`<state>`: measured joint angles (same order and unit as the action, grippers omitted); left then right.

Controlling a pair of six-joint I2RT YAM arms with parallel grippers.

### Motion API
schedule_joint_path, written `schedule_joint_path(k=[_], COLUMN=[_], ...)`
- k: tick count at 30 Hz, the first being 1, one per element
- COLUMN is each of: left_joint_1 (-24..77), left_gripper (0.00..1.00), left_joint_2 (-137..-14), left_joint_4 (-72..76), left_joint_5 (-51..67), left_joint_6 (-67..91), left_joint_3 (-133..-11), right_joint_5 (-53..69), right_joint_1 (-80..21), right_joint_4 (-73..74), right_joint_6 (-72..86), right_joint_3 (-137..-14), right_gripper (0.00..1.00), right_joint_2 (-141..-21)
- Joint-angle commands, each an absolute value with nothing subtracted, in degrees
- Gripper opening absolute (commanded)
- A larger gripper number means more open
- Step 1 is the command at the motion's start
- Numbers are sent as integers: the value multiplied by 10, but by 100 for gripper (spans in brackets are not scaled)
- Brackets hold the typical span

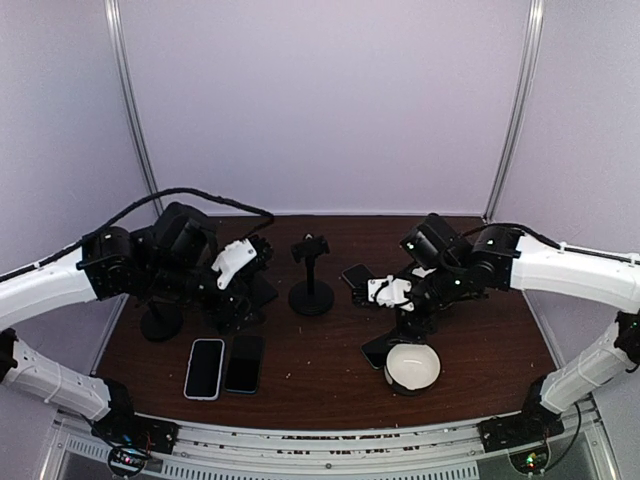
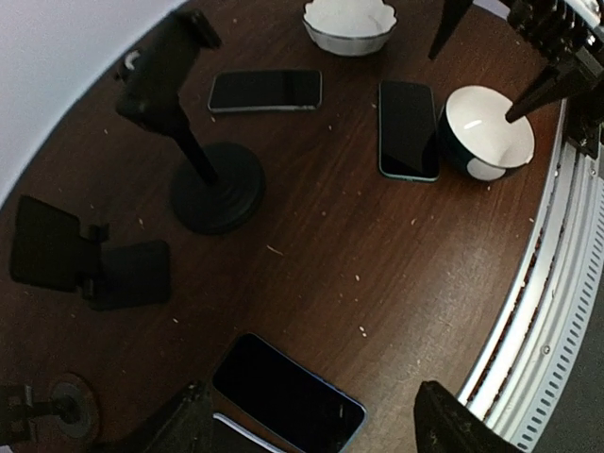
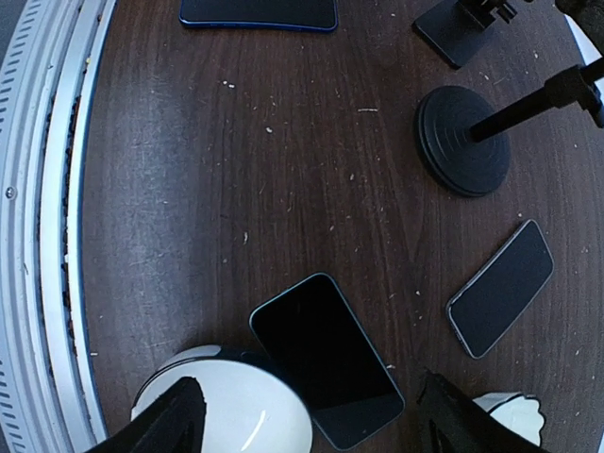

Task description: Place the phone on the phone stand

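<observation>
Nearest me, at about 11 o'clock, two phones lie flat and side by side on the counter (image 1: 330, 375): a light-edged phone (image 1: 204, 368), with a dark phone (image 1: 245, 362) just at its 3 o'clock. My left tool (image 2: 310, 401) hangs over this pair with its fingers spread wide and nothing gripped.

At about 1 o'clock sits a white bowl (image 1: 413, 366). A third phone (image 3: 326, 359) lies face up against the bowl's 10 o'clock side. My right tool (image 3: 311, 382) hovers above that phone, also spread open and empty.

Farther out, near 12 o'clock, the round-based phone stand (image 1: 311, 275) stands upright, apart from every phone. A fourth phone (image 1: 355, 275) lies at its 3 o'clock. At its 9 o'clock is a folding stand (image 2: 94, 264), and beyond that a second round stand (image 1: 160, 322).
</observation>
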<state>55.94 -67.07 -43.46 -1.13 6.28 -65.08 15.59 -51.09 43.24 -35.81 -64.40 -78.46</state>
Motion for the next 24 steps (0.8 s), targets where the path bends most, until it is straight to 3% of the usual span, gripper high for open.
schedule_joint_path(k=[1,7,20,24], left_joint_1=[575,578,577,577], left_gripper=[76,76,83,84], left_joint_2=[-648,-624,-630,-625], left_joint_4=[-333,-264,-260,-238], left_joint_5=[-15,-69,-205,-209], left_joint_6=[151,203,242,246], left_joint_3=[-583,-529,-583,-586], right_joint_5=[106,66,111,109], right_joint_1=[-513,-485,-362,-347], right_joint_4=[420,377,409,447], right_joint_6=[-315,-235,-118,-110], right_joint_3=[-717,-742,-867,-920], right_gripper=[77,77,99,100], right_joint_2=[-849,-916,-1090,-1143])
